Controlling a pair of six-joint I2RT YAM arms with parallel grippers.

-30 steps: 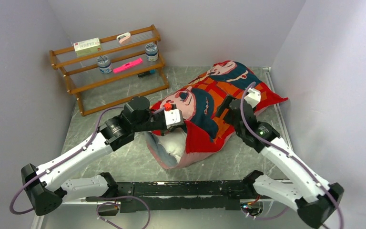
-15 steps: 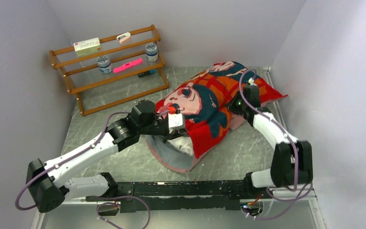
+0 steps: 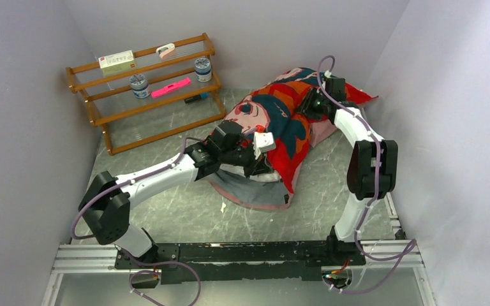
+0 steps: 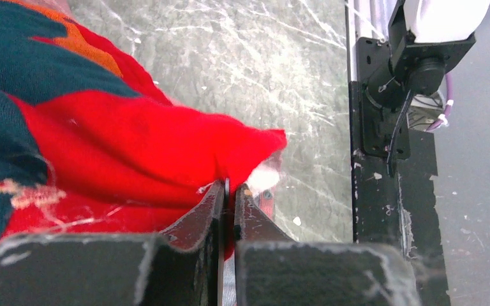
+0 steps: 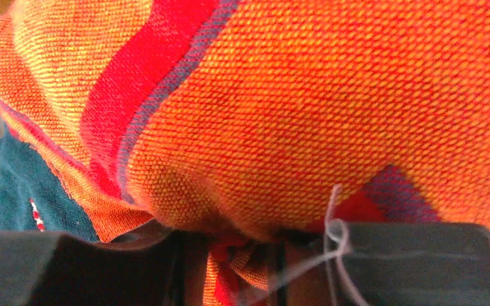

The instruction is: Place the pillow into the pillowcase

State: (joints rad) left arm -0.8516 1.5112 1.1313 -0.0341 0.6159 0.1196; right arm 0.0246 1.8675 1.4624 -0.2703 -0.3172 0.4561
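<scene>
My right gripper [image 5: 226,245] hops toward table's [image 3: 332,185] far side, now pinching pillowcase [image 3: 281,118]; left gripper [image 4: 230,188] clamps its mouth edge; pillow [image 3: 241,186] nearly swallowed.

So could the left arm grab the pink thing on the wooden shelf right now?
Probably not: the left pincer is shut on the red cartoon-print fabric pillowcase, so it must let go first.

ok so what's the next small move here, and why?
Probably draw the left claw, shut on the hem of the pillowcase, toward the table's near edge while the right claw pinches the far end. A bit of pillow shows uncovered at the open end.
</scene>
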